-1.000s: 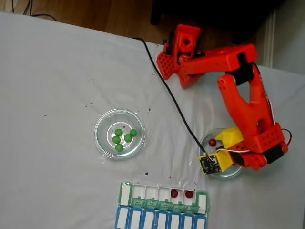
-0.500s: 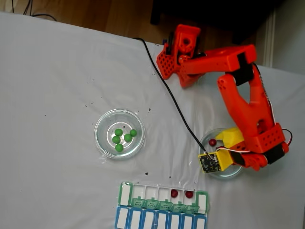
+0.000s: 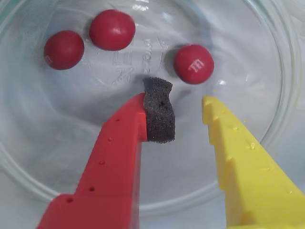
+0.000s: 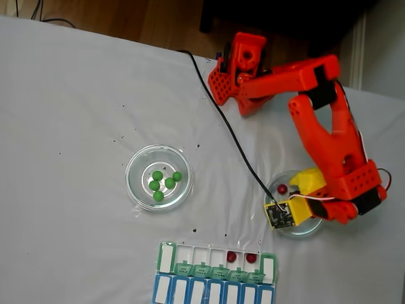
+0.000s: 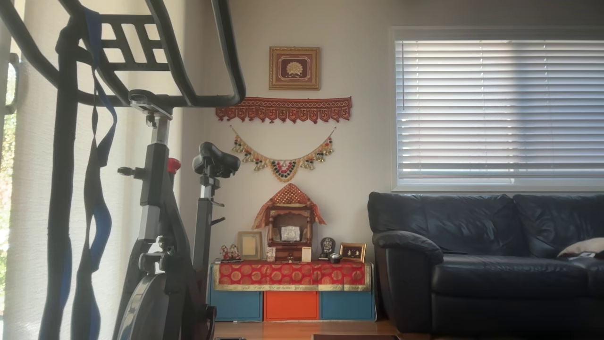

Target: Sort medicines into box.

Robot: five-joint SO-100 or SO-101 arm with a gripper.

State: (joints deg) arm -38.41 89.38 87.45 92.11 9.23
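Jaws [image 3: 183,112] stand spread in the wrist view, a red finger [image 3: 119,157] tipped with a dark foam pad [image 3: 159,109] and a yellow finger [image 3: 243,162], nothing between them. Just beyond the tips, at twelve o'clock from the gap, a dark red ball [image 3: 193,64] lies on the floor of a clear glass dish [image 3: 267,143]. Two more red balls [image 3: 112,29] [image 3: 64,49] rest farther off, toward eleven and ten o'clock.

In the fixed view the orange arm [image 4: 329,139] reaches down over that dish [image 4: 302,232] on the white tabletop [image 4: 76,114], one red ball [image 4: 281,188] visible at the dish's ten o'clock edge. Well apart, at nine o'clock from it, a second glass dish [image 4: 136,190] holds five green balls [image 4: 158,185]. At six o'clock from there the box [image 4: 166,256] lies with its green lids folded open; two red balls [image 4: 231,256] [image 4: 251,258] sit in neighbouring compartments. A blue-lidded row [image 4: 212,292] adjoins its near side.

The other view shows an exercise bike [image 5: 160,212] and, farther, a dark sofa [image 5: 486,264].
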